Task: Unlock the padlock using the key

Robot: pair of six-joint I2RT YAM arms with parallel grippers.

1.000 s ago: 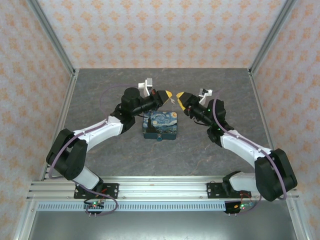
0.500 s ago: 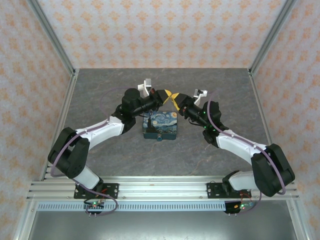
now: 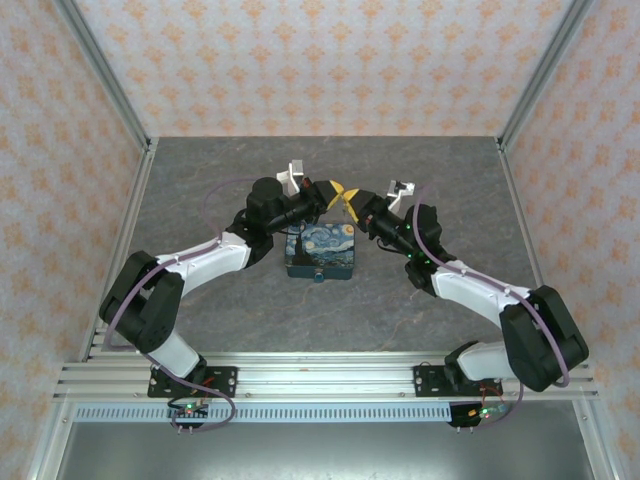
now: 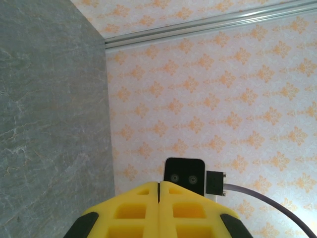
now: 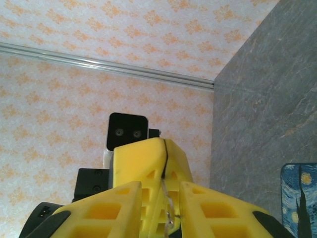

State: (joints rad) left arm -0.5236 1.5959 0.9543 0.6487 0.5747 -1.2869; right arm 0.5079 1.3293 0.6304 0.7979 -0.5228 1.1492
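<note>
Box (image 3: 320, 253) on table (image 3: 200, 180), left claw (image 3: 335, 190) facing right claw (image 3: 350, 197) behind

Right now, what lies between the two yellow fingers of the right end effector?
In the right wrist view: the left end effector, its yellow fingers shut, and a thin silvery metal piece.

Grey marbled table (image 3: 200, 170) carries a Starry Night box (image 3: 320, 250), padlock (image 3: 320, 277) seemingly at its near edge.

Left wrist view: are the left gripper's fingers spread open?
No, the left gripper has its two yellow fingers pressed together, only a thin seam between them.
</note>
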